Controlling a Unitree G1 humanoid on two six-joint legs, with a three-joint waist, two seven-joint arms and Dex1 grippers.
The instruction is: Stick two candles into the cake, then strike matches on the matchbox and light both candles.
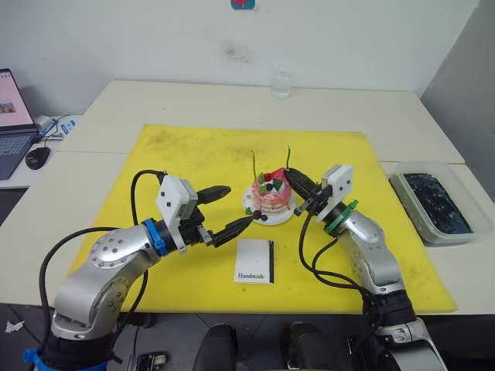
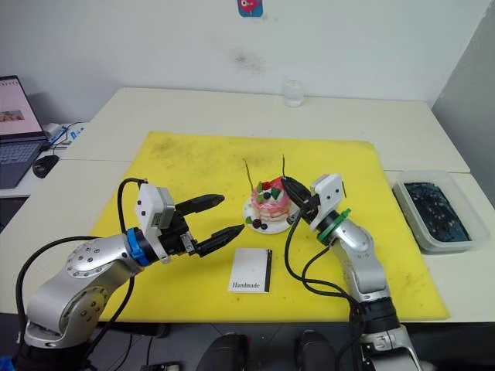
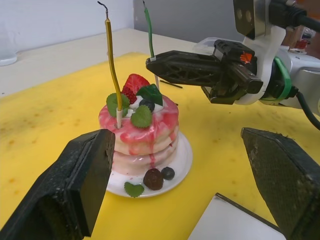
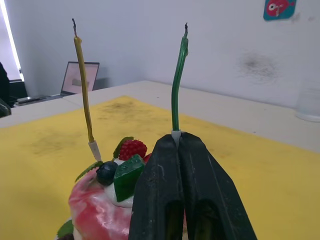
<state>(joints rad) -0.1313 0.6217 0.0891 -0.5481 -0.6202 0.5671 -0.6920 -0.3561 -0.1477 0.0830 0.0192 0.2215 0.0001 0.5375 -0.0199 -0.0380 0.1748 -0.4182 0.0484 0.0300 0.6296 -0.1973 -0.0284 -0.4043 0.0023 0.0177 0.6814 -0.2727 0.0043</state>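
Observation:
The pink cake sits on its white plate in the middle of the yellow mat. A yellow candle stands upright in the cream. My right gripper is shut on the white foot of the green candle, which stands upright at the cake's top; how deep it sits is hidden behind a leaf. To the cake's left, my left gripper is open and holds nothing. The white matchbox lies flat in front of the cake. A short dark stick, perhaps a match, lies on the mat to the cake's right.
A clear tub with dark contents stands at the right, off the mat. At the table's far edge stands a glass. A laptop and a mouse are at the far left.

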